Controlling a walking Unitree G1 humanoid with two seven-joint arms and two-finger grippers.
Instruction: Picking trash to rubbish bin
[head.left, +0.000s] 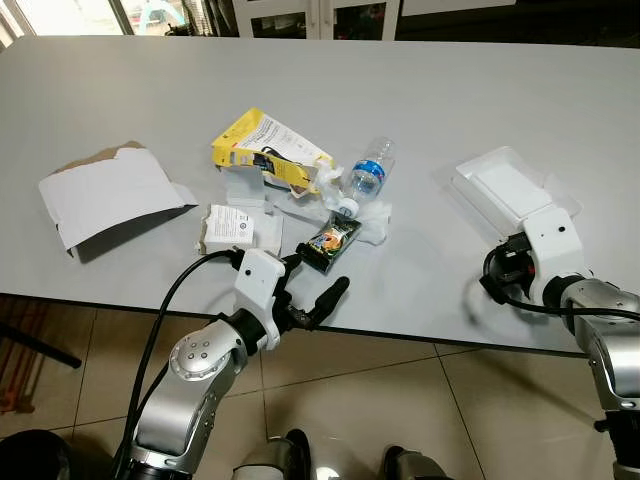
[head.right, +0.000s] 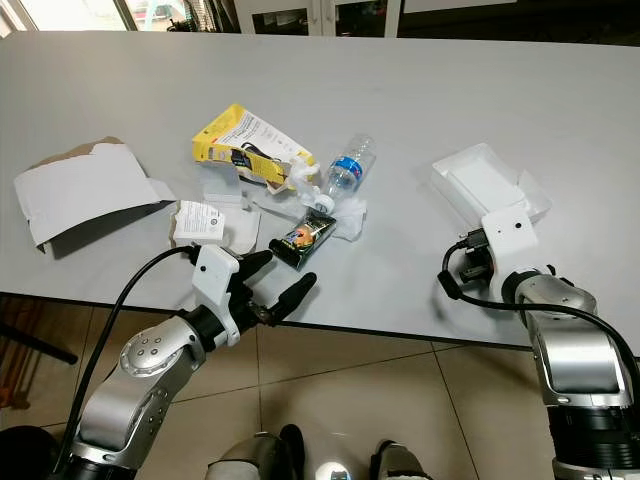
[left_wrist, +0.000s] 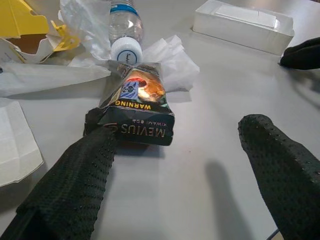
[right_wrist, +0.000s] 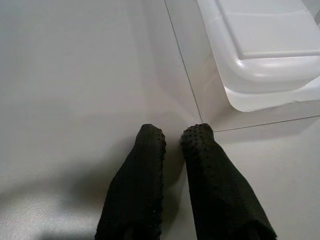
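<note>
Left gripper (head.left: 318, 277) at table (head.left: 420, 110) near edge, fingers spread wide, one fingertip touching cigarette pack (left_wrist: 140, 107). Right gripper (right_wrist: 172, 142) nearly closed, empty, near plastic tray (head.left: 508, 190). Beyond: bottle (head.left: 368, 170), yellow box (head.left: 262, 145)

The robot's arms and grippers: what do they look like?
Silver, rounded metal arms end in boxy white wrist housings. A black cable loops along each arm. The left gripper and right gripper each have two long black fingers with a dotted, pebbled surface.
</note>
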